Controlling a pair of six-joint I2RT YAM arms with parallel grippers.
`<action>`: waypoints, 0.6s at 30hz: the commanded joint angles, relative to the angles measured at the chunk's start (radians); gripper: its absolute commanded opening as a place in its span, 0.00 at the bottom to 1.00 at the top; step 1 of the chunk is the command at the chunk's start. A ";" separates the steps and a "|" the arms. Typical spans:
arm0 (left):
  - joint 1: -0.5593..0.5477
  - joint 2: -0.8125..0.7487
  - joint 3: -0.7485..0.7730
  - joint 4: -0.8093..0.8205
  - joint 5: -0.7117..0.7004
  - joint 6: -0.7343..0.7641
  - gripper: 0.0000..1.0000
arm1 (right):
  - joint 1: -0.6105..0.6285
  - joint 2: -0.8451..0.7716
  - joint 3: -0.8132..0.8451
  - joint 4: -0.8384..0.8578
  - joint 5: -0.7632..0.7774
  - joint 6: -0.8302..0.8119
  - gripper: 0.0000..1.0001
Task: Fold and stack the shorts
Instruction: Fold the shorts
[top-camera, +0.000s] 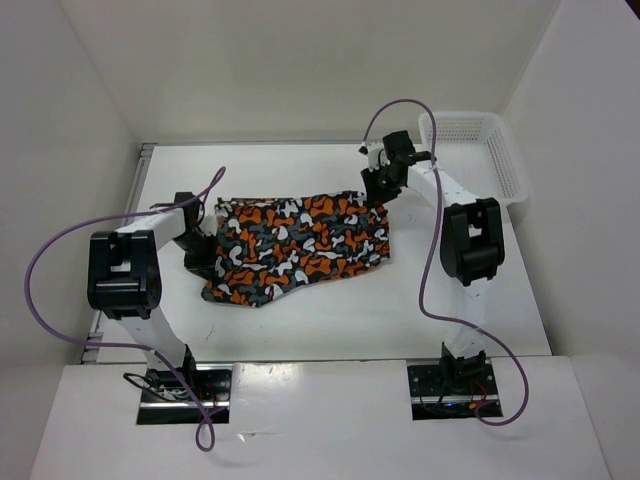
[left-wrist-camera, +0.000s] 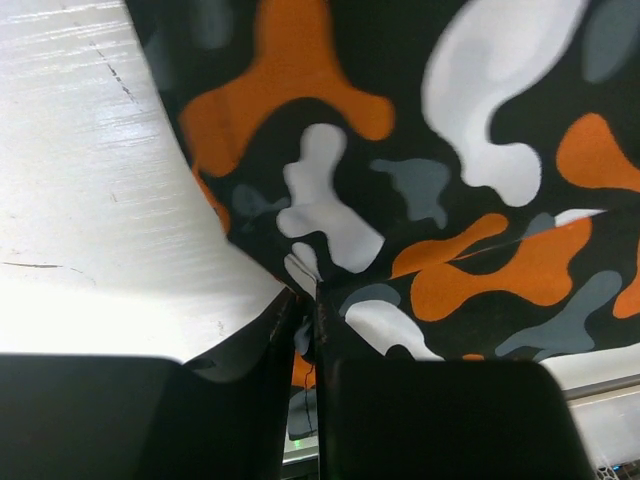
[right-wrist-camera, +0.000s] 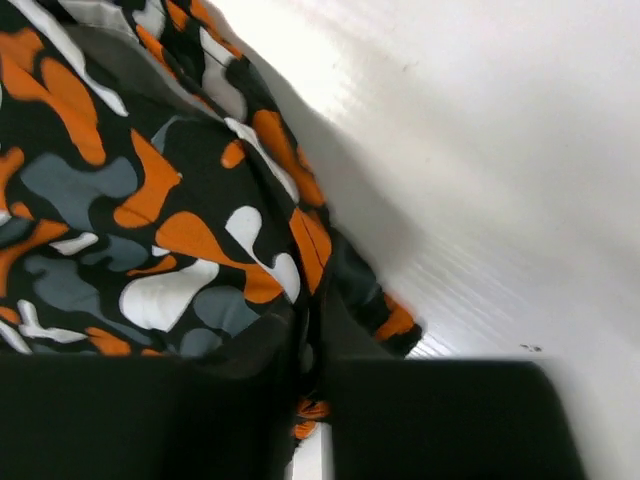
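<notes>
A smooth white table (top-camera: 330, 320), boxed in by plain white walls, bears the shorts (top-camera: 300, 245) at its middle: soft cloth lying mostly flat, blotched orange, white, grey and black. The left gripper (left-wrist-camera: 308, 318) pinches their left edge, and the right gripper (right-wrist-camera: 310, 335) is opening at their far right corner. A white mesh basket (top-camera: 505, 165) stands in the table's far right corner.

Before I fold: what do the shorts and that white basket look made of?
The shorts: thin, soft cloth, matte, printed; it wrinkles and folds over itself. The basket: probably rigid moulded plastic, white, with an even grid of holes in its walls.
</notes>
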 joint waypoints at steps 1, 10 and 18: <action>0.007 0.028 0.017 -0.008 -0.022 0.005 0.17 | -0.021 0.000 0.026 0.066 -0.003 0.086 0.47; 0.007 0.019 0.035 -0.008 -0.013 0.005 0.22 | -0.084 -0.124 0.005 0.072 0.126 0.241 1.00; 0.007 0.019 0.054 0.001 -0.011 0.005 0.24 | -0.107 -0.235 -0.365 0.012 -0.165 0.334 0.83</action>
